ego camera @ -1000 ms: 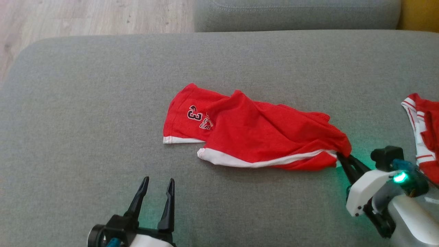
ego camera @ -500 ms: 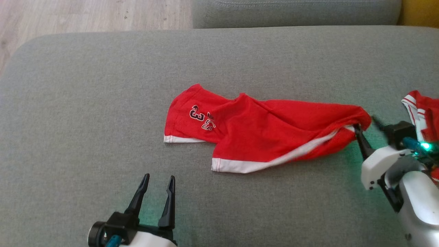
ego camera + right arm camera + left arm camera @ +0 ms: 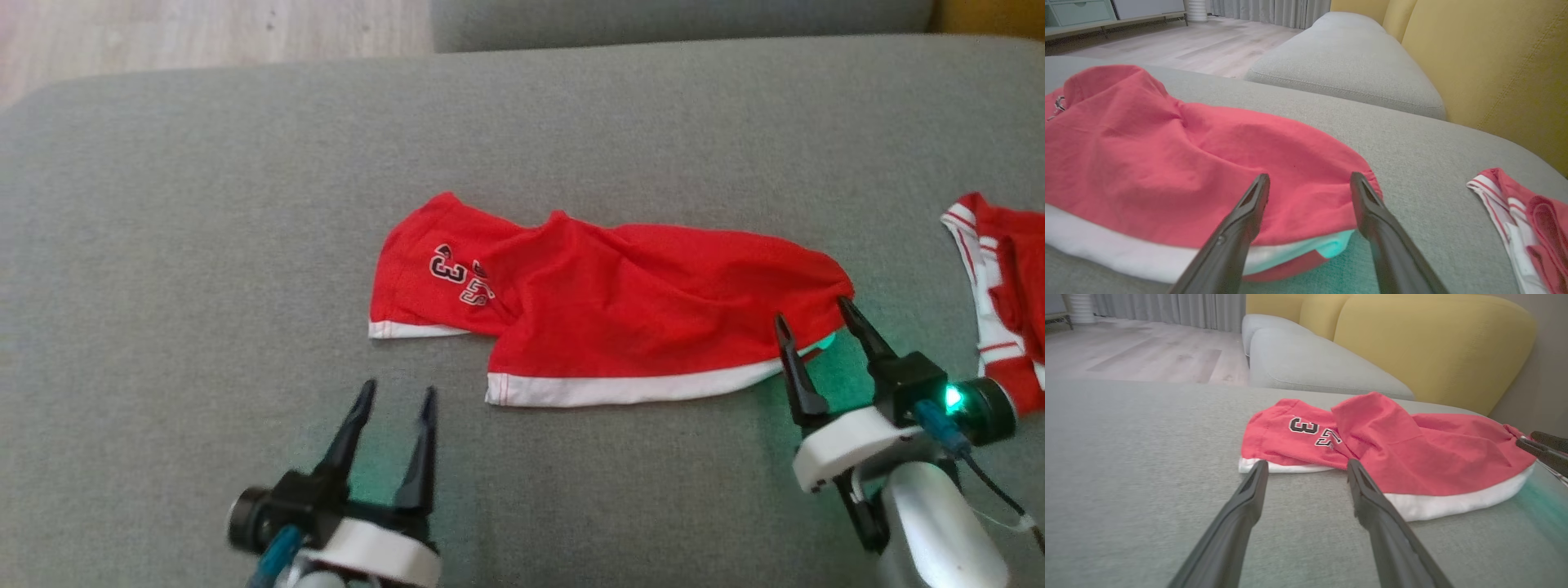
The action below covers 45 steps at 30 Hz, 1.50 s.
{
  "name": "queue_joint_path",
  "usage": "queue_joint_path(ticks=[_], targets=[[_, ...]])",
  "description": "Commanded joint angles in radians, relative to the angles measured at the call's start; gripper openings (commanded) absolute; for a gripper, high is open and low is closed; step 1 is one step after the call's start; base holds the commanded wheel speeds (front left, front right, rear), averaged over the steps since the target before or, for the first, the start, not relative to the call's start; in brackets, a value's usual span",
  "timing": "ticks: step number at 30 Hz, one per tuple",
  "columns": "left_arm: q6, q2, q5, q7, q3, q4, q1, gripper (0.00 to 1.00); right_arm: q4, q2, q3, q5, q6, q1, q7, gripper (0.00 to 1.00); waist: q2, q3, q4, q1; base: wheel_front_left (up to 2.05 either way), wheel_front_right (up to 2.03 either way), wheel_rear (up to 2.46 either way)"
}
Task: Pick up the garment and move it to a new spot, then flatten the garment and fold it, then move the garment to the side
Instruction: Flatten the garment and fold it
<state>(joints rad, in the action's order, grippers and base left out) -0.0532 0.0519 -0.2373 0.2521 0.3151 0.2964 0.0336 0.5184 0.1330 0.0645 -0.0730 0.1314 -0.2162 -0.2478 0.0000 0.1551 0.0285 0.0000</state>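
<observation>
- The red garment (image 3: 620,318) lies near the middle of the big grey couch seat (image 3: 204,245) — it is bunched up, not flat.
- It has a white band along its near edge and a "3" on its left part.
- The right tool (image 3: 812,310) is at the garment's right end. Its two dark fingers stand wide apart and grip nothing. I cannot tell if the tips touch the cloth.
- The left tool (image 3: 397,392) sits just in front of the garment's left part — its fingers are apart too, and it holds nothing.
- Another red and white cloth (image 3: 1000,302) lies well off to the right on the same seat.
- A yellow couch back (image 3: 1433,343) stands behind.
</observation>
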Motion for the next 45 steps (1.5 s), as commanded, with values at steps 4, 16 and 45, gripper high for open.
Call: queue_joint_path(ticks=[4, 16, 45], targets=[[-0.024, -0.002, -0.04, 0.01, 0.035, 0.01, 0.082, 1.0, -0.082, -0.021, 0.034, 0.009, -0.001, -0.007, -0.014, 1.0, 0.0, 0.036, -0.029, 0.0, 0.0, 0.0, 0.0], [-0.072, -0.002, -0.174, 0.01, 0.146, 0.169, 0.17, 1.0, -0.136, -0.002, 0.038, 0.035, -0.001, -0.024, -0.014, 1.0, 0.0, 0.085, -0.112, 0.0, 0.0, 0.0, 0.0], [-0.024, -0.002, -0.089, 0.01, -0.086, 0.156, 0.111, 0.0, 0.014, 0.093, 0.289, 0.296, -0.001, 0.03, -0.014, 1.0, 0.0, 0.021, -0.063, 0.0, 0.0, 0.0, 0.0]])
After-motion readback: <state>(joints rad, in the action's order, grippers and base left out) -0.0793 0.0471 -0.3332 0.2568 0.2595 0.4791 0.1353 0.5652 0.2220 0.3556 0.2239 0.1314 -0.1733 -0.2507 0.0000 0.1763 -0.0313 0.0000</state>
